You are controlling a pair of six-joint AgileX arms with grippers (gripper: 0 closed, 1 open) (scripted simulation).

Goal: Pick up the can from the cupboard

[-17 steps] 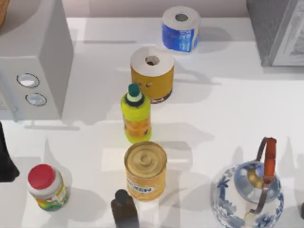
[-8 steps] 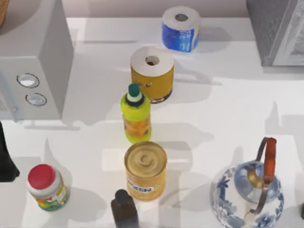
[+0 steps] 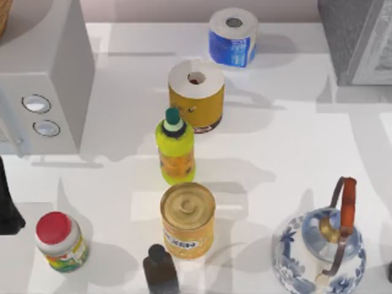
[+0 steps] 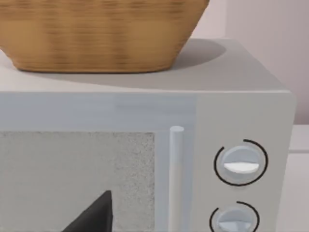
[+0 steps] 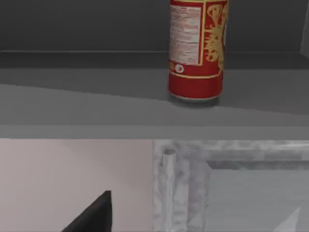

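In the right wrist view the red can (image 5: 197,53) stands upright on a dark-grey shelf (image 5: 96,96) of the cupboard, above its white framed panel front (image 5: 231,188). The can's top is cut off by the picture's edge. A dark tip of my right gripper (image 5: 91,215) shows low in that view, well short of the can and off to one side. From above, the cupboard (image 3: 358,40) fills the table's back right corner. My left arm (image 3: 6,205) is parked at the left edge, facing the pale grey box.
The pale grey box with two dials (image 3: 43,79) stands back left with a woven basket (image 4: 96,34) on top. Down the middle stand a blue roll (image 3: 233,37), a yellow roll (image 3: 196,95), a green bottle (image 3: 176,147), a yellow tin (image 3: 188,219) and a dark bottle (image 3: 160,269). A red-lidded jar (image 3: 59,241) stands front left, a blue-white kettle (image 3: 320,248) front right.
The arm shadow on the right side of the table has slid toward the back, up to the cupboard. Nothing on the table has moved.
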